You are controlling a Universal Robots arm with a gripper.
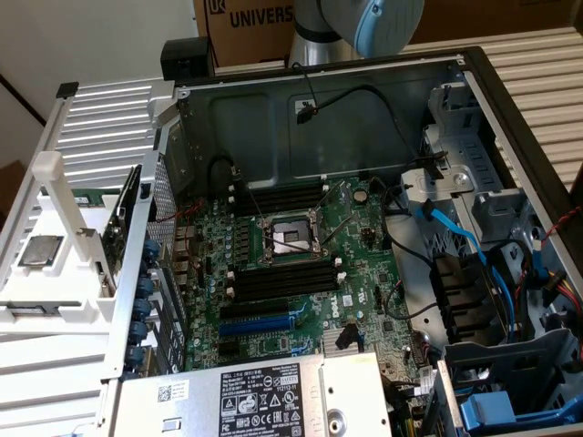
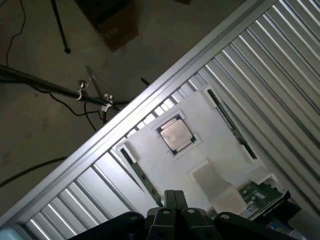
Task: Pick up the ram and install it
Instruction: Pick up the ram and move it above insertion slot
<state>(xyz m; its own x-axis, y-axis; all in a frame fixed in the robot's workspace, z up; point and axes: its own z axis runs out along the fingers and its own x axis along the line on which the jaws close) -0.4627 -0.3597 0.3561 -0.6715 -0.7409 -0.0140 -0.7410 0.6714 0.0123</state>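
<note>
The ram (image 1: 117,221) is the narrow sticks lying in slots along two opposite sides of a white holder tray (image 1: 55,291) beside the open computer case, on the exterior view's left. The wrist view catches a green corner of another card (image 2: 255,194) past the tray's white handle (image 2: 215,182). My gripper (image 2: 170,199) hangs high above this tray, fingers shut together with nothing between them. Black memory slots (image 1: 278,196) and a second bank of slots (image 1: 282,278) lie either side of the processor socket (image 1: 287,238) on the motherboard.
A silver-topped processor chip (image 2: 175,135) rests in the tray. Cables (image 1: 455,232), drive cages (image 1: 510,209) and a power supply (image 1: 264,396) crowd the case around the motherboard. The arm's blue-capped joint (image 1: 387,23) stands behind the case. Ribbed metal table (image 2: 280,65) lies around the tray.
</note>
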